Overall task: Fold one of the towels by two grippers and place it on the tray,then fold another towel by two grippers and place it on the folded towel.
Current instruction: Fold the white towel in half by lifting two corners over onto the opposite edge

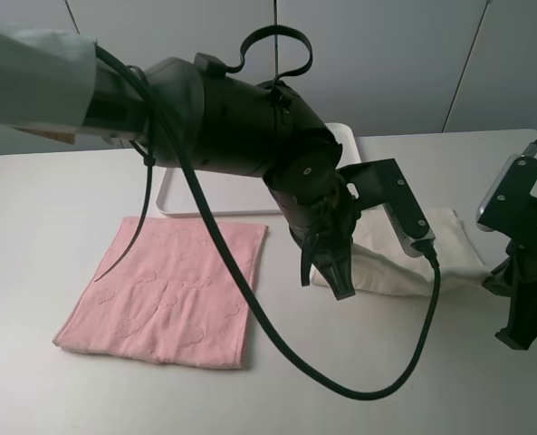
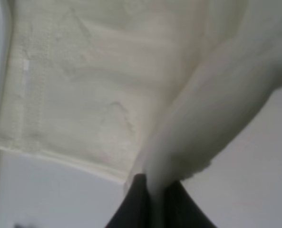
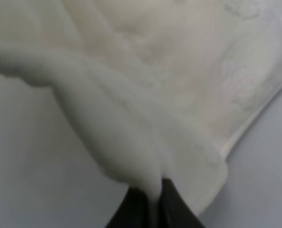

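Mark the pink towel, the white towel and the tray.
pink towel (image 1: 164, 294): exterior high view, its middle.
white towel (image 1: 383, 270): exterior high view, near edge.
tray (image 1: 218, 195): exterior high view, bare floor.

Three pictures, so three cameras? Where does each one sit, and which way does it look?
Exterior high: mounted above, off the arms, looking down on the white table, flat pink terry towel, white rectangular tray and cream terry towel; both black arms show, with left hand and right hand.
Left wrist: on the left arm, looking past its dark fingertips pinching the cream towel.
Right wrist: likewise on the right arm; its fingertips pinch a raised fold.
Shared: all views show the cream towel.
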`<state>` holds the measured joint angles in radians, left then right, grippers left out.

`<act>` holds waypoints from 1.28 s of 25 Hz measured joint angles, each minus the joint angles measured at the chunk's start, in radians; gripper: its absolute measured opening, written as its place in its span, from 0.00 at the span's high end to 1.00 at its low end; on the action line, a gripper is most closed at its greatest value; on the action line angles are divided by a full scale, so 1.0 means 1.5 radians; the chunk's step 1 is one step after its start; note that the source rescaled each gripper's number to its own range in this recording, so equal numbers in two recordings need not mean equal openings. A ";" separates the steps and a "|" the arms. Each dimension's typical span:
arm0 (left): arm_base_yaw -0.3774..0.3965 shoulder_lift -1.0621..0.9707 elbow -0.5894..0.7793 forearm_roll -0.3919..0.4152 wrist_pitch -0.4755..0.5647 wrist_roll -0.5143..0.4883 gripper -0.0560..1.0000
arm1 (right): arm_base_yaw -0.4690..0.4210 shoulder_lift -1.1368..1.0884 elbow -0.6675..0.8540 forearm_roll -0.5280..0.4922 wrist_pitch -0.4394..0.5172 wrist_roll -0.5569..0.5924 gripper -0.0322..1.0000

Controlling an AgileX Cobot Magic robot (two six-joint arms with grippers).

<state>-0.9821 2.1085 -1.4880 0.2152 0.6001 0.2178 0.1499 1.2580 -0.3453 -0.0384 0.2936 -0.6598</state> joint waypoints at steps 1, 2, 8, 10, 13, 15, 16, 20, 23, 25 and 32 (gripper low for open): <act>0.004 0.000 0.000 -0.001 -0.004 -0.001 0.95 | 0.000 0.000 -0.011 0.000 0.000 0.020 0.97; 0.006 0.000 0.000 -0.002 -0.007 -0.003 0.95 | 0.000 0.000 -0.022 0.000 0.000 0.040 0.97; 0.024 0.000 0.000 -0.003 -0.040 -0.059 0.95 | 0.000 0.029 -0.095 0.000 0.000 0.129 0.97; 0.038 0.000 0.000 -0.003 -0.042 -0.077 0.95 | -0.001 0.062 -0.108 0.000 0.000 0.153 0.97; 0.056 0.000 0.000 -0.004 -0.043 -0.091 0.95 | -0.001 0.117 -0.133 0.000 0.001 0.186 0.97; 0.064 0.003 0.000 -0.006 -0.049 -0.100 0.95 | -0.001 0.149 -0.155 0.000 0.001 0.209 0.97; 0.067 0.006 0.000 -0.009 -0.053 -0.103 0.95 | -0.001 0.165 -0.164 0.000 0.000 0.218 0.97; 0.077 0.014 0.000 -0.013 -0.072 -0.107 0.94 | -0.001 0.212 -0.185 -0.001 -0.002 0.233 0.97; 0.083 0.026 0.000 -0.013 -0.083 -0.120 0.87 | -0.001 0.229 -0.190 -0.022 -0.014 0.250 0.97; 0.087 0.034 0.000 -0.010 -0.089 -0.128 0.77 | -0.002 0.234 -0.190 -0.038 -0.031 0.267 0.97; 0.106 0.045 0.000 0.062 -0.100 -0.220 0.42 | -0.044 0.236 -0.190 -0.055 -0.111 0.291 0.49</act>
<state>-0.8230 2.1762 -1.4880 0.3077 0.4496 -0.1119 0.0839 1.6123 -0.6304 -0.1205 0.1276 -0.2232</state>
